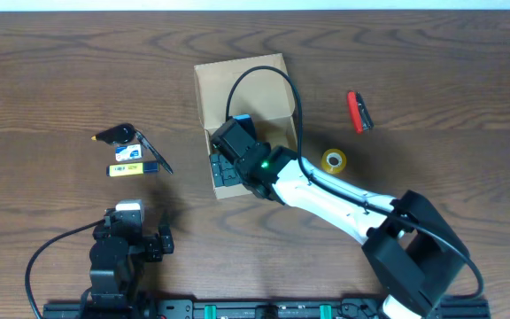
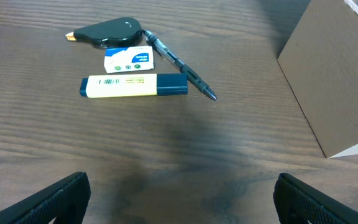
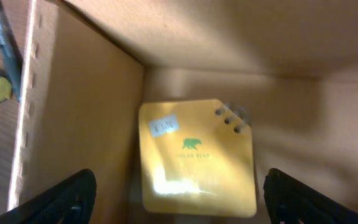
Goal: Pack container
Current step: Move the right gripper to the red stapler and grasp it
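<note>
my right gripper [image 3: 188, 199] hangs wide open inside the box [image 1: 242, 89], above one packed notepad [image 3: 197, 158]. left gripper [image 2: 182, 199] wide, empty; marker [image 2: 134, 85], pen [image 2: 179, 65] and tape [image 1: 334, 160] outside the box await packing.

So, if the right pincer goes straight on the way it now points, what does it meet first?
Probably the yellow notepad lying on the floor of the cardboard box. The open right pincer points straight at it; depth is unclear.
</note>
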